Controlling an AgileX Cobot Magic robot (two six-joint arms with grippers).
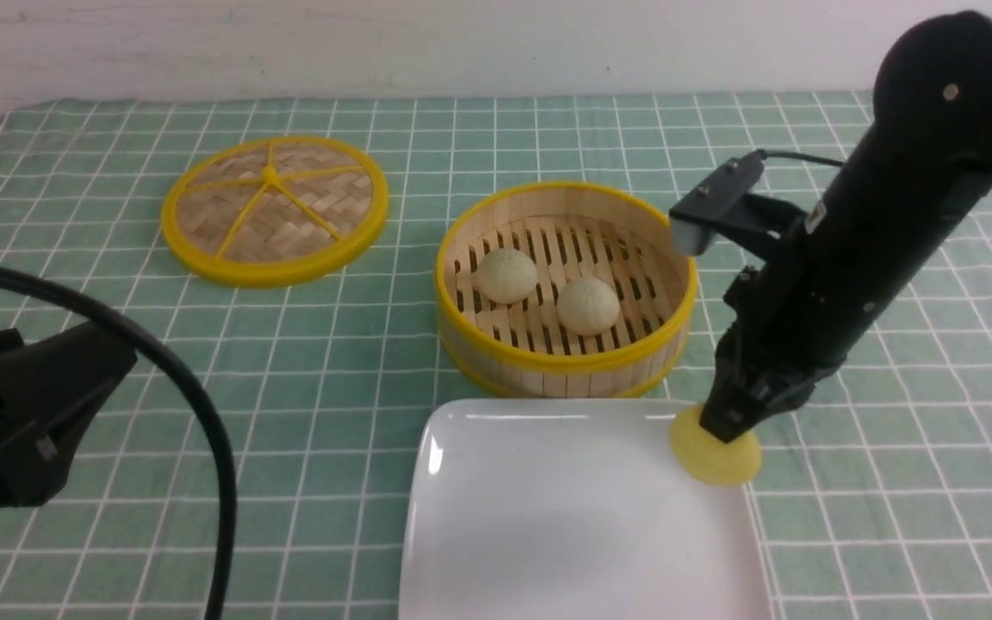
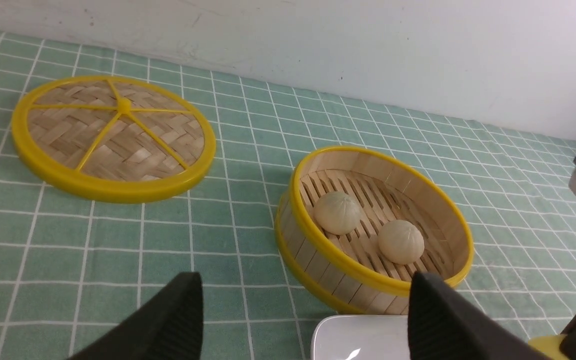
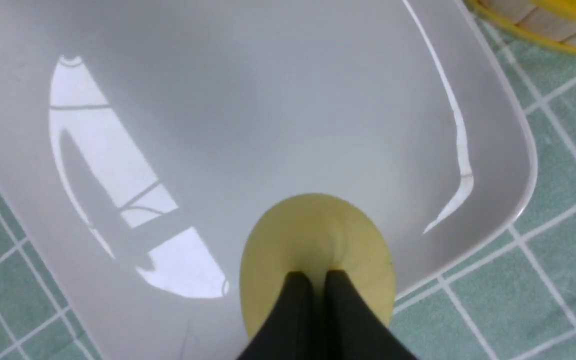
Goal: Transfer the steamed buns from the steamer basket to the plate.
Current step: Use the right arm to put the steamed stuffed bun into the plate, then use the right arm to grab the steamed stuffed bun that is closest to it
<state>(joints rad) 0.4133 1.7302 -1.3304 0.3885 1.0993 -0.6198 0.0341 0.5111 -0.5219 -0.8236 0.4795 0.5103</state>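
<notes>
Right gripper [image 1: 724, 426], pinching the yellow bun [image 1: 720, 461], sits at the plate's [image 1: 565, 517] right edge, lower right of frame; beige buns [image 1: 586, 306] lie up-left in the basket [image 1: 565, 366], nearer it than the wide-open left gripper [image 2: 304, 280].

Glossy plate [image 1: 565, 517], bamboo steamer basket [image 1: 539, 379] (smooth yellow rims)

My right arm [image 1: 892, 215] is matte black, with a rounded joint [image 1: 948, 77], one silver screw [image 1: 950, 90] and a grey camera box [image 1: 714, 207]. A thick black cable [image 1: 206, 413] curves over my left arm [image 1: 14, 422]; the left gripper [image 2: 305, 280] has ribbed black fingers [image 2: 178, 320].
</notes>
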